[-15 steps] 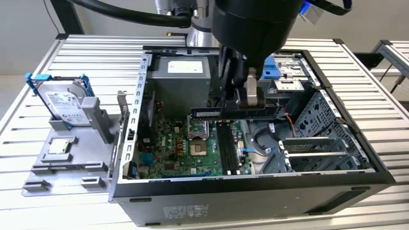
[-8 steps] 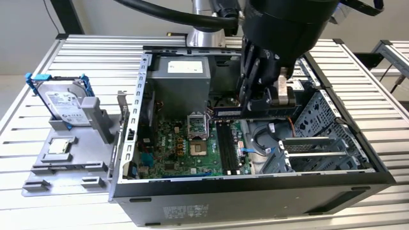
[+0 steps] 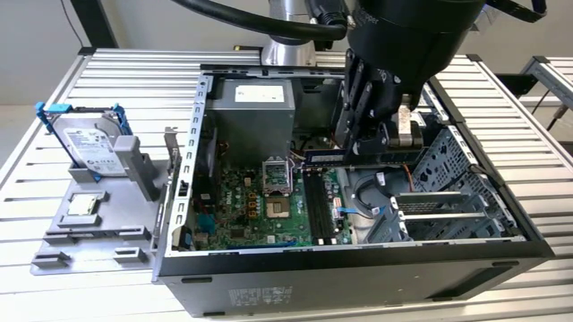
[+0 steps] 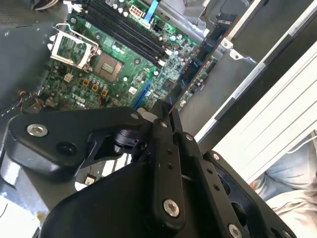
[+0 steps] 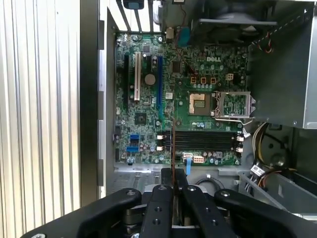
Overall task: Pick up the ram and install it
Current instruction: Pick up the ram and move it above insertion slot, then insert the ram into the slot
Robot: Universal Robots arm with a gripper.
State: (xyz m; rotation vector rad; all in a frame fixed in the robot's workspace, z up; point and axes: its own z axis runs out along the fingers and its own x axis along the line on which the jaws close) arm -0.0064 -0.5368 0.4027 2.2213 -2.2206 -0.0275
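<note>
In the exterior view my gripper (image 3: 374,151) hangs inside the open computer case (image 3: 358,282), shut on the ram (image 3: 345,157). The ram is a long dark stick held level, a little above the motherboard (image 3: 268,215). Its free end points toward the exterior view's left, over the black memory slots (image 3: 318,201). The first wrist view shows the ram edge-on, as a thin brown line (image 5: 173,148) (image 4: 198,72) running out from between the black fingers (image 5: 161,198) (image 4: 163,148). Below it lie the empty memory slots (image 5: 203,140) (image 4: 124,32).
The processor socket (image 3: 278,176) stands open beside the slots, and the grey power supply (image 3: 255,111) sits behind it. A metal drive cage (image 3: 447,194) and cables fill the case's right side. On the exterior view's left, a grey fixture (image 3: 90,235) holds a hard drive (image 3: 90,144) and a processor chip (image 3: 83,204).
</note>
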